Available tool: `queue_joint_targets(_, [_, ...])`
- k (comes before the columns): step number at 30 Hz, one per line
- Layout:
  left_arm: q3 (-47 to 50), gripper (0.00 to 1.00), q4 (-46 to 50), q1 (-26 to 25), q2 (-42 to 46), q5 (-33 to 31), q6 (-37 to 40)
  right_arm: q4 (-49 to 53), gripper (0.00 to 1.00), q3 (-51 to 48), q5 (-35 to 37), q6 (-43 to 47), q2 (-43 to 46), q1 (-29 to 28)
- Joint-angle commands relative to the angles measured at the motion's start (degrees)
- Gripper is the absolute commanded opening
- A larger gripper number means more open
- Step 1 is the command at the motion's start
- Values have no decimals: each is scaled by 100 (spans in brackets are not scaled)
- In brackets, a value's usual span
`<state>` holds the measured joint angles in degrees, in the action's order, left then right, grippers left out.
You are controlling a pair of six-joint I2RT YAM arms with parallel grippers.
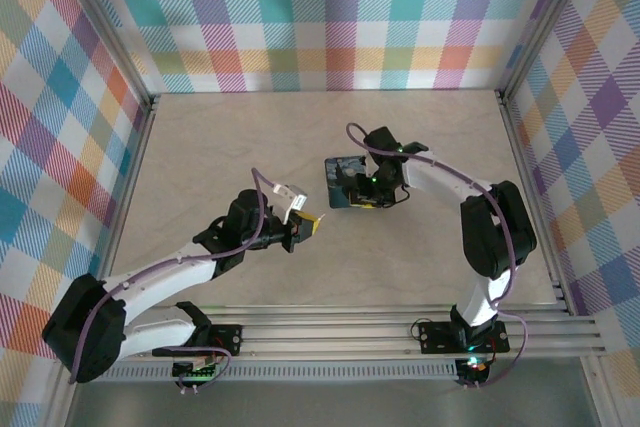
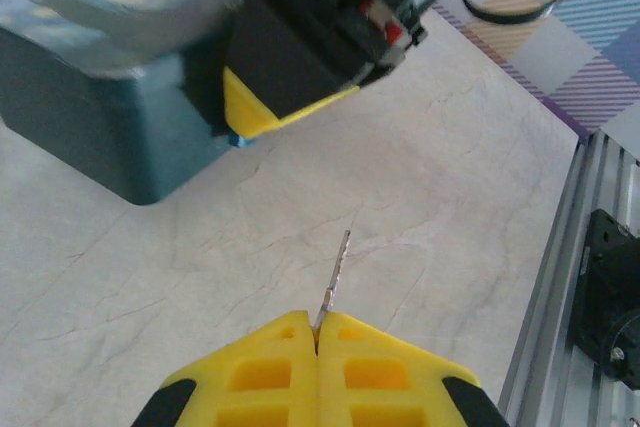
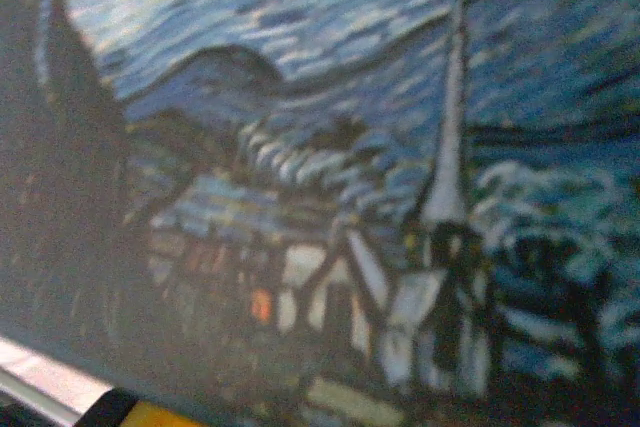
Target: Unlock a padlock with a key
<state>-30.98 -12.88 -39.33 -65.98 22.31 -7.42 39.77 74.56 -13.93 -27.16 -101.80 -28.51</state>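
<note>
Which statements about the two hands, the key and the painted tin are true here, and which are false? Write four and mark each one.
1. The left hand is shut on a thin metal key, whose blade sticks out past the fingertips. True.
2. The key's tip touches the tin. False: bare table lies between the key and the tin.
3. The right hand is at the tin. True.
4. The tin's lid is plain red. False: the right wrist view shows it painted with a blue swirling night sky over a village with a church spire.
</note>
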Motion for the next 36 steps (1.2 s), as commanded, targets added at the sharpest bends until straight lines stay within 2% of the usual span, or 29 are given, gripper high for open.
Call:
queue_joint_targets(1, [-197,0,-397,-113,-242,282,137,241,0,319,-471,-440,281,54])
queue_joint_targets(7, [-26,0,-1414,-253,-735,246,-23,682,0,570,-674,-479,369,101])
queue_joint_targets(18, [-101,0,-2388,-305,-1570,228,-215,1078,0,670,-1448,-190,424,481])
queue_joint_targets(25, [-18,0,-3250,-312,-2160,300,-664,1493,0,955,-1747,120,241,653])
queue_joint_targets(36, [-489,0,-3387,-303,-2656,508,-777,1577,0,986,-1911,152,144,672])
